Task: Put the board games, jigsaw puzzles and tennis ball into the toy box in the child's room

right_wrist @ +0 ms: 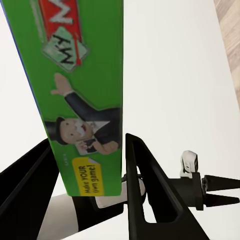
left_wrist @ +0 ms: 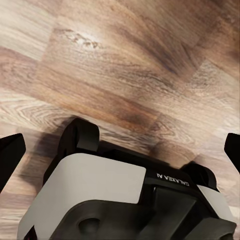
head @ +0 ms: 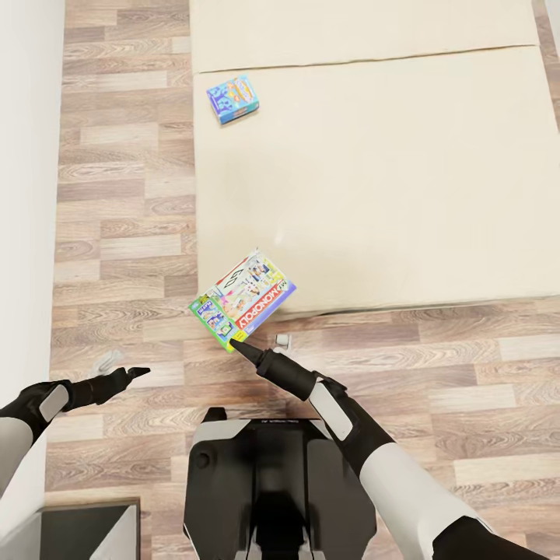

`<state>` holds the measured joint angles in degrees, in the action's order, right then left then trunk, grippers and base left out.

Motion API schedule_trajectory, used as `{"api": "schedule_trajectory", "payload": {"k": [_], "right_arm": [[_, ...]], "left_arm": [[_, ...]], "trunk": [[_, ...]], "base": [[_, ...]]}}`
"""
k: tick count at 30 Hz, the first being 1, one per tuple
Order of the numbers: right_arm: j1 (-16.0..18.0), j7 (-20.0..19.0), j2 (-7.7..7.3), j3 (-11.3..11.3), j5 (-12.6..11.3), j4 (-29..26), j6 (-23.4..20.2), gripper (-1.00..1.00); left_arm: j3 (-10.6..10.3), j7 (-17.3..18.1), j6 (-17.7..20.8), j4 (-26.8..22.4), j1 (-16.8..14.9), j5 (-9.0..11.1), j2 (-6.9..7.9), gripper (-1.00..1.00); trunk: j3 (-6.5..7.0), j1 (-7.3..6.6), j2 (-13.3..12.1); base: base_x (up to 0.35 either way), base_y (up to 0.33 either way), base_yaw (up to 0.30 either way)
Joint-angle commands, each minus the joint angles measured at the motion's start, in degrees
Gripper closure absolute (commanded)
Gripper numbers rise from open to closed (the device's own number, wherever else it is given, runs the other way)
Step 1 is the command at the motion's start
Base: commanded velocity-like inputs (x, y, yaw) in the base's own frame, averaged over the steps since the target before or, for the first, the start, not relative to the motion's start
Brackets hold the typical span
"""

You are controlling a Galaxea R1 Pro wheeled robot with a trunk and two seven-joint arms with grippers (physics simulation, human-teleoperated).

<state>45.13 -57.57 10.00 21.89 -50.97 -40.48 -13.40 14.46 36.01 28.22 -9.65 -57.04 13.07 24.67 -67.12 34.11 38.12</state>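
Two board games show in the head view. A light blue one (head: 232,99) lies flat near the far left edge of the cream bed (head: 373,171). A Monopoly box (head: 243,299) sits at the bed's near left corner, jutting out over the floor. My right gripper (head: 237,346) is shut on its near green edge. In the right wrist view that green edge (right_wrist: 82,100) stands between the two black fingers (right_wrist: 145,180) of my right gripper (right_wrist: 87,140). My left gripper (head: 136,373) hangs open over the floor, left of the bed, its fingertips (left_wrist: 10,150) spread wide with nothing between them.
A white wall (head: 23,194) runs along the left. Wood-plank floor (head: 124,233) lies between wall and bed. My base (head: 264,482) stands just before the bed's corner. A small grey camera sits on the arm by the right gripper. A dark block (head: 85,533) sits at lower left.
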Motion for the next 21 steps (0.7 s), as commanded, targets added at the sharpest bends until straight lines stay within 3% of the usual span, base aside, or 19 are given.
{"api": "schedule_trajectory", "payload": {"k": [1,21], "right_arm": [[0.0,-0.1,0.00,0.1,-0.6,0.1,-0.6,1.00],[0.0,-0.2,0.00,0.1,-0.5,0.0,-0.4,1.00]], "left_arm": [[0.0,0.0,0.5,0.0,0.0,0.5,0.02,-1.00],[0.0,0.0,0.5,0.0,0.0,0.6,0.09,-1.00]], "trunk": [[0.16,-0.20,-0.4],[3.93,-4.60,-8.4]], "base": [[0.000,0.000,0.000],[0.000,0.000,0.000]]}}
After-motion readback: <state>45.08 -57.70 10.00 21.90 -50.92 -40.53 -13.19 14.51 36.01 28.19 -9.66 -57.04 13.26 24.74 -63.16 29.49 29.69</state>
